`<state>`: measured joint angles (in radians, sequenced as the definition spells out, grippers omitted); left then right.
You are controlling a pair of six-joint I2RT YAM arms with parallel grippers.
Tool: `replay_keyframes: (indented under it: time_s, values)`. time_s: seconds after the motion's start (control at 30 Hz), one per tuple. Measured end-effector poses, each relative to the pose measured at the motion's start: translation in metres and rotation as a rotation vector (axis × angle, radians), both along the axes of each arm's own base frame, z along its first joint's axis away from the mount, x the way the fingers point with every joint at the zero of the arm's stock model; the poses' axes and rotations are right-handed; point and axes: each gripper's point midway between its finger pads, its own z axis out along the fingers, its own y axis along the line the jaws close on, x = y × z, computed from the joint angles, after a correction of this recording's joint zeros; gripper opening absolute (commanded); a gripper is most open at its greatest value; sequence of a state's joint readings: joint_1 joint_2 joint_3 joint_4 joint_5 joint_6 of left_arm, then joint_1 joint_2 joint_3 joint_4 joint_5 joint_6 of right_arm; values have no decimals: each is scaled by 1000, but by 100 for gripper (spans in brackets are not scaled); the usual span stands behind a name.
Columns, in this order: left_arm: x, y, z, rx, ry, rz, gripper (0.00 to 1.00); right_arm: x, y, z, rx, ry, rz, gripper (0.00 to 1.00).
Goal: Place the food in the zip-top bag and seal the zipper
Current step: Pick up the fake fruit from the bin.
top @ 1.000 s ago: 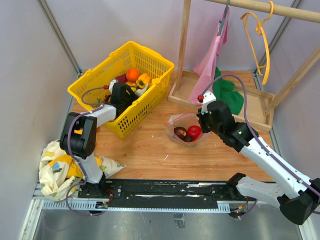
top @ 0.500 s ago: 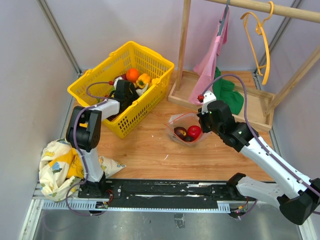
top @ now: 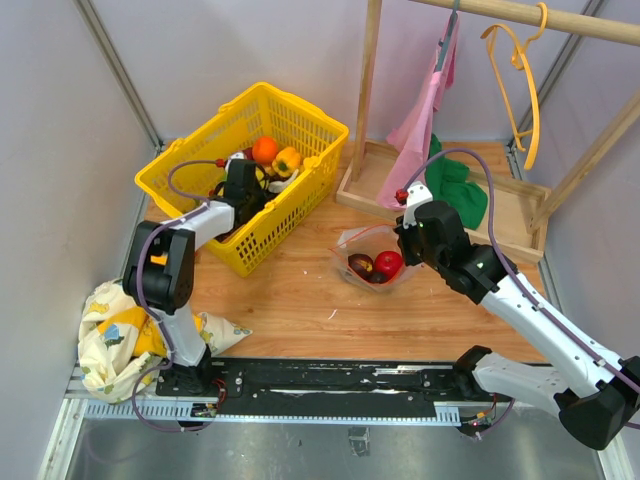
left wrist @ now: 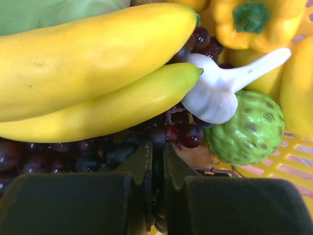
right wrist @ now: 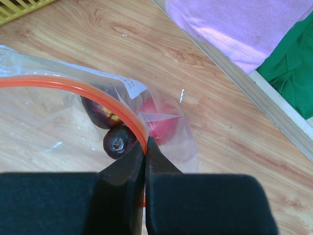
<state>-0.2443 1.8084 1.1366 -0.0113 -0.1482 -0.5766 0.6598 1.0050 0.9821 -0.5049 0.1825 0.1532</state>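
Note:
My left gripper (top: 243, 185) reaches into the yellow basket (top: 170, 190), jaws nearly together on the dark purple grapes (left wrist: 181, 132); its tips (left wrist: 157, 152) sit under two yellow bananas (left wrist: 98, 58). A white garlic (left wrist: 215, 93), a bumpy green fruit (left wrist: 244, 127) and a yellow pepper (left wrist: 254, 22) lie beside them, and an orange (top: 264, 149) tops the pile. The zip-top bag (top: 372, 262) lies open on the table with a red apple (top: 388, 263) and dark purple pieces (right wrist: 117, 142) inside. My right gripper (right wrist: 145, 144) is shut on the red zipper (right wrist: 88, 90).
A wooden clothes rack base (top: 510, 215) stands behind the bag, with a pink garment (top: 425, 115) hanging and a green cloth (top: 455, 190) on it. An orange hanger (top: 525, 90) hangs at the right. A yellow-patterned cloth bundle (top: 120, 335) lies front left.
My left gripper closed from wide open onto the grapes. The right arm and the bag have stayed still.

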Motion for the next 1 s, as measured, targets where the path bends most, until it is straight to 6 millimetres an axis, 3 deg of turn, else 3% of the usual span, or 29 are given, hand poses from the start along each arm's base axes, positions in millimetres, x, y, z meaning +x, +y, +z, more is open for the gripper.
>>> replay_keyframes:
  time_s: [0.33, 1.0]
  values:
    - [-15, 7, 40, 41, -65, -34, 0, -1, -1, 2, 4, -6, 0, 1]
    - [-54, 38, 204, 215, -438, -78, 0, -2, 3, 2, 14, 0, 15, 1]
